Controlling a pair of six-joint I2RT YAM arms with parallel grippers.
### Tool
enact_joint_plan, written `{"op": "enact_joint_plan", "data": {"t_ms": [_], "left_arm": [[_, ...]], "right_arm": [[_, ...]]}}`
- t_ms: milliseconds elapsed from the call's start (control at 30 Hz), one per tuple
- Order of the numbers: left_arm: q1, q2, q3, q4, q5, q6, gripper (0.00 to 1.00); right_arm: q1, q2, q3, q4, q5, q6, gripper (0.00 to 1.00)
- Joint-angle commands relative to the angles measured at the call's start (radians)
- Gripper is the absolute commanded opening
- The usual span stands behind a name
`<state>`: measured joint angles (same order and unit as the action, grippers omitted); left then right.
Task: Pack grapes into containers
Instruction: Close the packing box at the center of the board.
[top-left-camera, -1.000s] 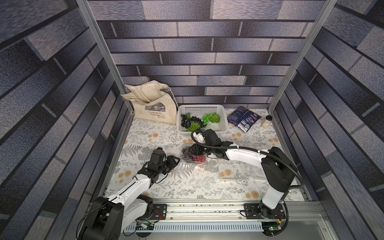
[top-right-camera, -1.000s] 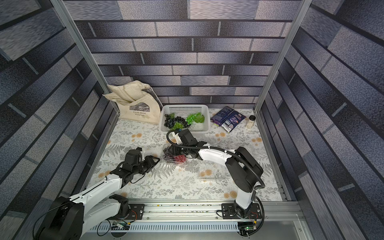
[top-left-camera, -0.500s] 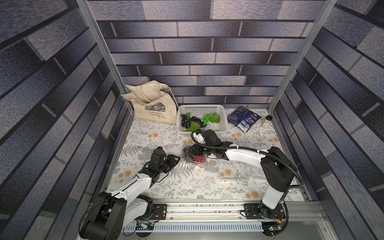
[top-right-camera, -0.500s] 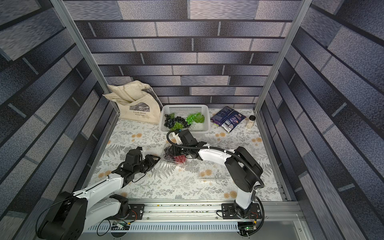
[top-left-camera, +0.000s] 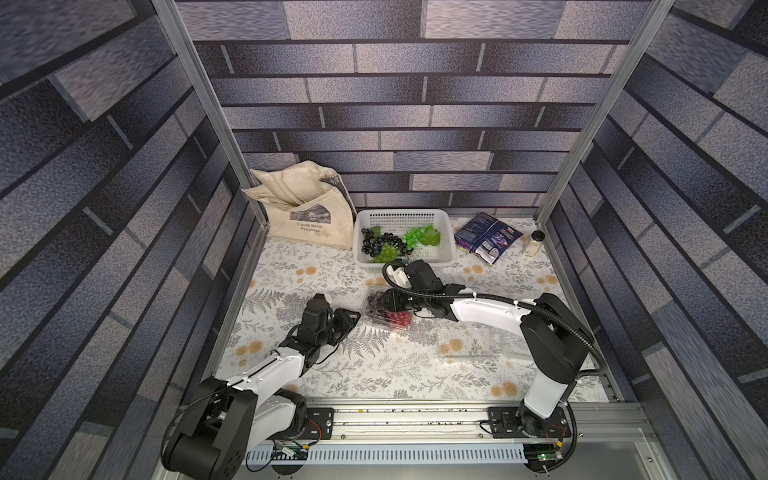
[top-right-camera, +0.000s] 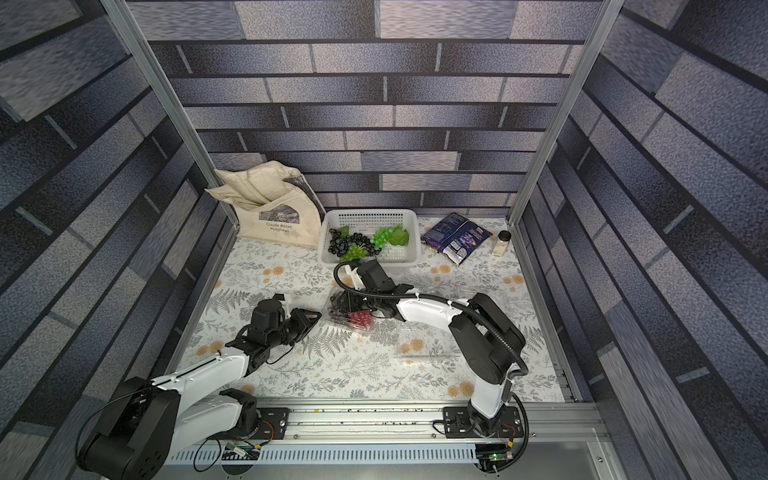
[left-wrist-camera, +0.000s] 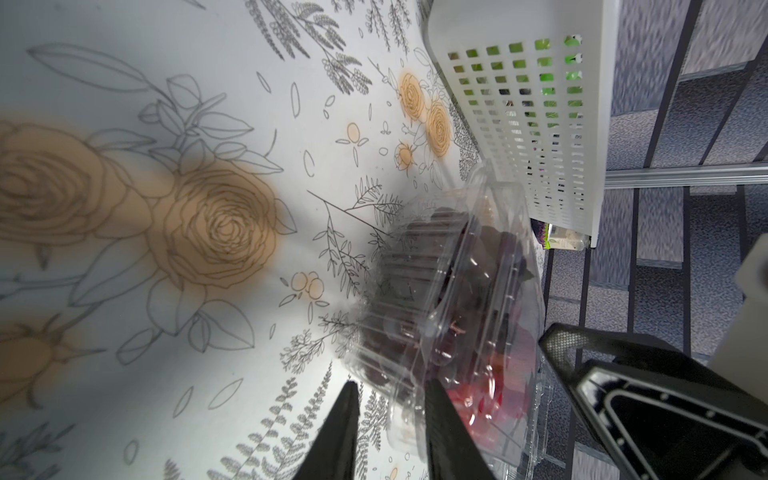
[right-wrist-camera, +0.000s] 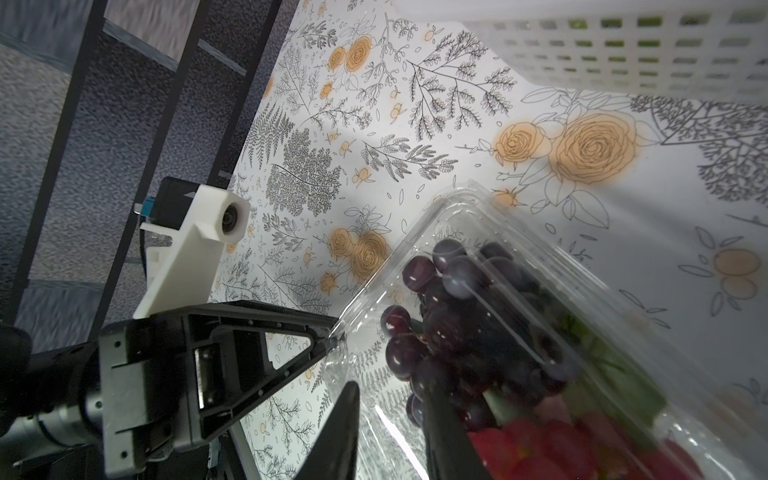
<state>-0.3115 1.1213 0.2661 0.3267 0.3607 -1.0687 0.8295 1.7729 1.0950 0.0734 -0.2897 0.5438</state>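
Just in front of the basket (top-left-camera: 401, 217), left tool (top-left-camera: 356, 316) and right tool (top-left-camera: 380, 302) each pinch the filled box (top-left-camera: 386, 323), seemingly closing it; next, press it snapped shut.

The left arm (top-left-camera: 274, 365) lay extended low and forward. The left gripper (top-left-camera: 355, 316) was tilted downward, jaws set narrow at a corner of the clamshell container (top-left-camera: 368, 322); a pinch could not be confirmed. The right arm (top-left-camera: 486, 309) spanned inward with its elbow raised. The right gripper (top-left-camera: 384, 301) was clamped on the same container's edge.
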Motion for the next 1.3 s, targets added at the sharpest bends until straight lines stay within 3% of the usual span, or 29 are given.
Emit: {"op": "enact_joint_plan", "data": {"t_ms": [0,1267], "left_arm": [[-0.008,-0.014,-0.024,-0.009,-0.028,-0.023,0.29],[-0.098,0.013,-0.138,0.216,-0.171,-0.172,0.22]], "right_arm": [[0.008,0.007,-0.019,0.033,-0.004,0.013,0.28],[0.008,-0.003,-0.069,0.058,0.001,0.028,0.27]]}}
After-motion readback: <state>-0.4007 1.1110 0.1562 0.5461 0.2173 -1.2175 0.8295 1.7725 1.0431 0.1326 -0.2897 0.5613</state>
